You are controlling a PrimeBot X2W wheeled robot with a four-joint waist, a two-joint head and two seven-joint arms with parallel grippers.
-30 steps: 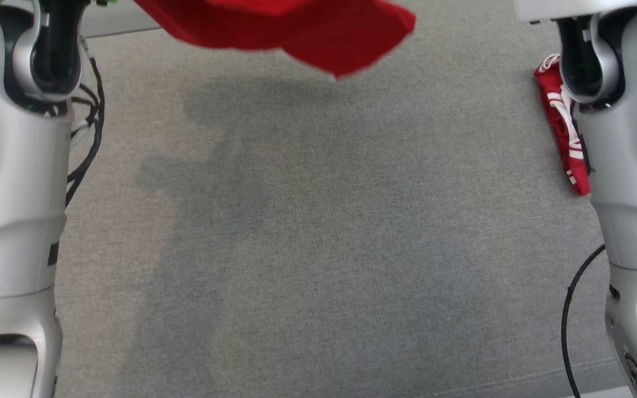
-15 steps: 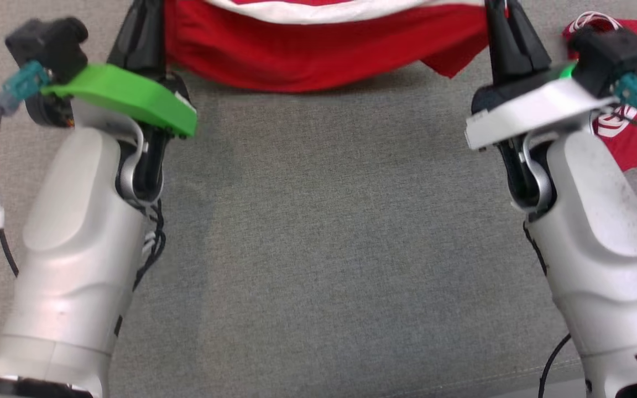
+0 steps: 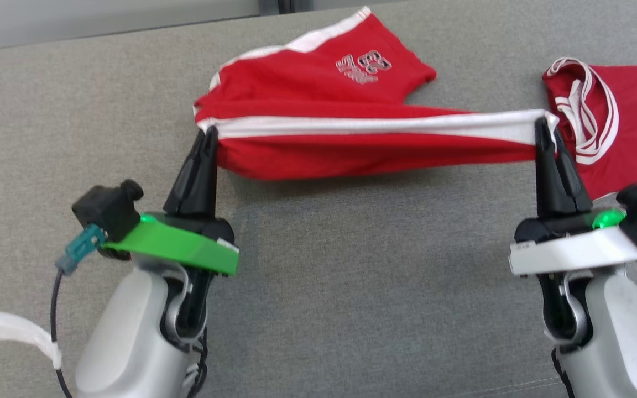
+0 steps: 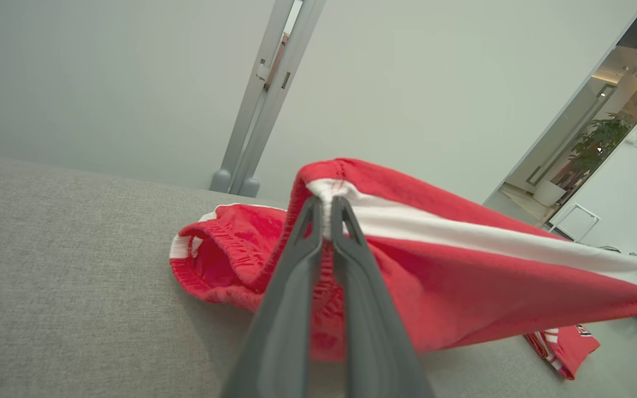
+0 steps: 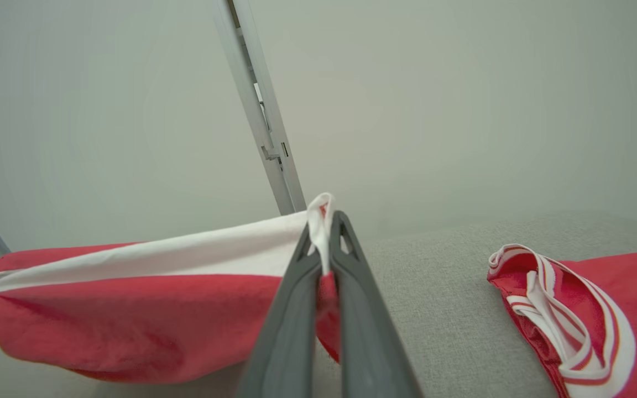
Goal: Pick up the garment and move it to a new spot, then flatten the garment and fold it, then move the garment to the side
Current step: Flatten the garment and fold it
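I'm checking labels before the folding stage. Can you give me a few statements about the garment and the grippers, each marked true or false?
1. The left gripper and the right gripper are both shut on the red shorts. True.
2. The shorts lie folded flat on the grey fabric surface. False: the far part rests on the surface, but the gripped edge is lifted and unfolded.
3. The white stripe runs taut from one gripper to the other. True.
4. A red jersey lies to the left of the shorts. False: the red jersey lies to their right, past the right gripper.
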